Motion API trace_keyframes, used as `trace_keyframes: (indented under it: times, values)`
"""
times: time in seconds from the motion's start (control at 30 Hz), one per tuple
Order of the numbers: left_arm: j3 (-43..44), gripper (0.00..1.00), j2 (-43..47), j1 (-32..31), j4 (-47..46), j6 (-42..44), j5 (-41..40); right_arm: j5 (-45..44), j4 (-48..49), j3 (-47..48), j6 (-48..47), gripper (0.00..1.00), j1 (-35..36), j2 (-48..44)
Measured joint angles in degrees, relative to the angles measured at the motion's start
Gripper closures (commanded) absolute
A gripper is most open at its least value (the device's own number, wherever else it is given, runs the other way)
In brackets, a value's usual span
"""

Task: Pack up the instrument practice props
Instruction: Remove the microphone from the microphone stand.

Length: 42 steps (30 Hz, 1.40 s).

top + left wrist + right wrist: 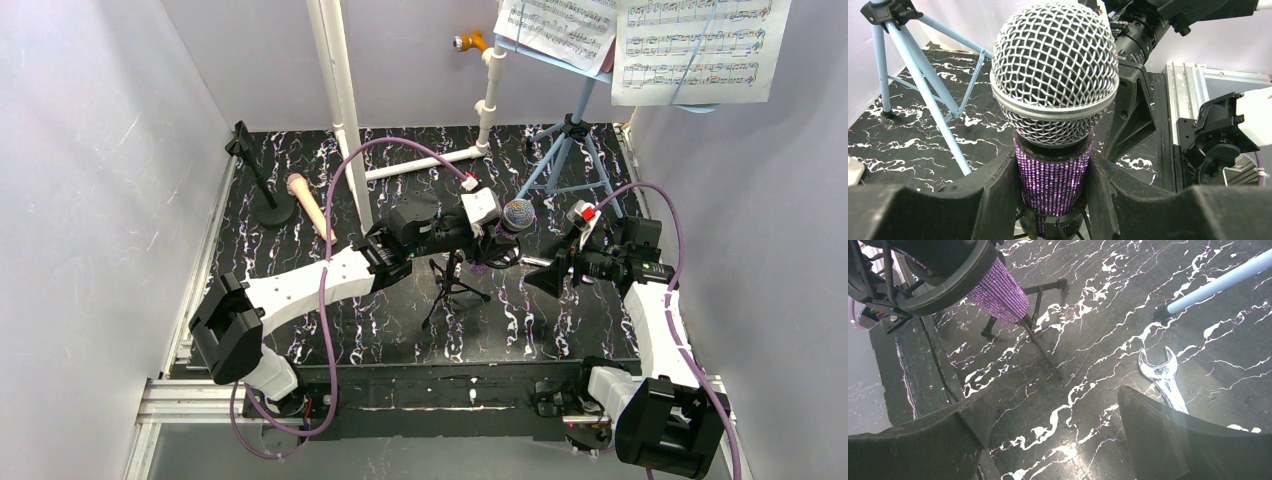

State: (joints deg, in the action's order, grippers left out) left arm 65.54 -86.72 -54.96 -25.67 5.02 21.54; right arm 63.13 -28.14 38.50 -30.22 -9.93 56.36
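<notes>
The purple glitter microphone (pixel 1054 175), with a silver mesh head (pixel 518 213), stands in the clip of the black mic tripod (pixel 455 288) at the table's middle. My left gripper (pixel 1053 180) is shut on its purple body, one finger on each side. My right gripper (pixel 1053 410) is open and empty, low over the table just right of the tripod (pixel 1038 337). The peach microphone (pixel 310 205) lies at the back left beside the round-base holder (pixel 268 200). The light-blue music rack (pixel 570 150) stands at the back right and carries sheet-music pages (pixel 695 45).
White plastic pipes (pixel 340 100) rise at the back centre. A silver wrench (pixel 1162 377) lies on the table by my right finger. A blue rack leg (pixel 1218 284) ends close to it. White walls close in the sides.
</notes>
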Motion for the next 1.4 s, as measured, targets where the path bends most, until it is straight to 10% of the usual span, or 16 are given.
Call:
trace_keyframes:
  times: [1.4]
  values:
    - [3.02,1.0,0.02,0.04,1.31,1.57,0.24,0.15,-0.68,0.02,-0.68,0.02,0.0,0.0]
